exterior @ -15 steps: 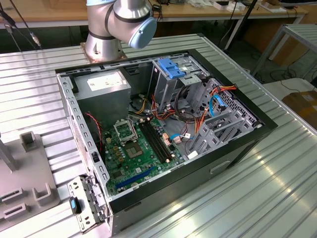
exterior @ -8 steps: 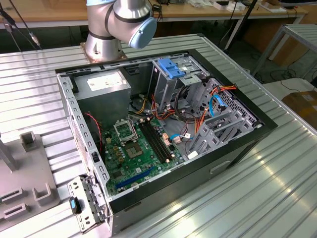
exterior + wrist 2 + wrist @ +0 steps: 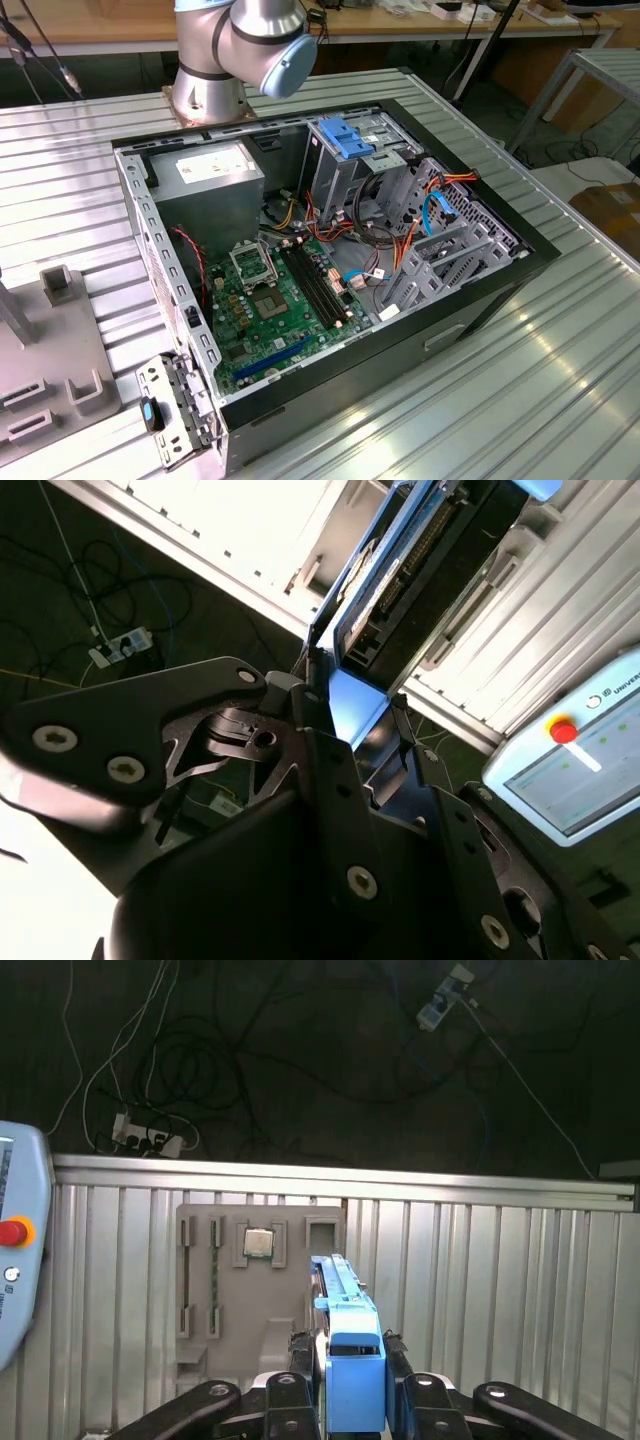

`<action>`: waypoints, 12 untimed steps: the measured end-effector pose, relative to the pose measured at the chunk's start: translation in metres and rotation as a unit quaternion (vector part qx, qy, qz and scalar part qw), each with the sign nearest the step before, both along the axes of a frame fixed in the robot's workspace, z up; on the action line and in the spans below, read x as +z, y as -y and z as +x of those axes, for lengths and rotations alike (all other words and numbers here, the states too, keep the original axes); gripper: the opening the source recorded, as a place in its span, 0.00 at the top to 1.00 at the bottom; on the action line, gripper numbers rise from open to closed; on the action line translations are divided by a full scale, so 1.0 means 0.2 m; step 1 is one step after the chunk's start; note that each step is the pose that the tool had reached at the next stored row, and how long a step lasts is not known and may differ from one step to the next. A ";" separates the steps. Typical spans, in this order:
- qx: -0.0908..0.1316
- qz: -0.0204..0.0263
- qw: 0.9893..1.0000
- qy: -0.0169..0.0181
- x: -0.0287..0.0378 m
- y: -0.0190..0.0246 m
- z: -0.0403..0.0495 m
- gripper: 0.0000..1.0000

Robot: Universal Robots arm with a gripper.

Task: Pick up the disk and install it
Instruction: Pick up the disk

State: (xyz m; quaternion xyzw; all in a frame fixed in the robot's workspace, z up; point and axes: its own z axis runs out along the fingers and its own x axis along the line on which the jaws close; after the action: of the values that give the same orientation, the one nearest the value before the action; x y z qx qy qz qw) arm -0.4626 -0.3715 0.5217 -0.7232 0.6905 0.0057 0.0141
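In both wrist views my gripper (image 3: 348, 1352) (image 3: 355, 702) is shut on the disk (image 3: 340, 1285) (image 3: 400, 580), a flat dark drive with bright blue rails and a blue tab at the held end. The disk stands edge-on between the fingers and points away from the wrist, held high above the ribbed metal table (image 3: 500, 1280). The exterior view has the open computer case (image 3: 150, 215) lying on its side, with the arm's base (image 3: 215, 85) just behind it.
Inside the case are a green motherboard (image 3: 275, 305), a grey power supply (image 3: 205, 180), a paler blue bracket (image 3: 345, 140) on the drive cage and loose cables. A grey fixture plate (image 3: 200, 1290) carrying a chip lies below the gripper. A teach pendant (image 3: 15, 1260) rests nearby.
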 end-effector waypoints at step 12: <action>0.000 0.000 1.000 0.000 0.000 0.000 0.253 0.64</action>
State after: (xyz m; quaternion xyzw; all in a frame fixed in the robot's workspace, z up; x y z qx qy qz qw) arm -0.4121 -0.3715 0.5217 -0.7232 0.6905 0.0057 0.0141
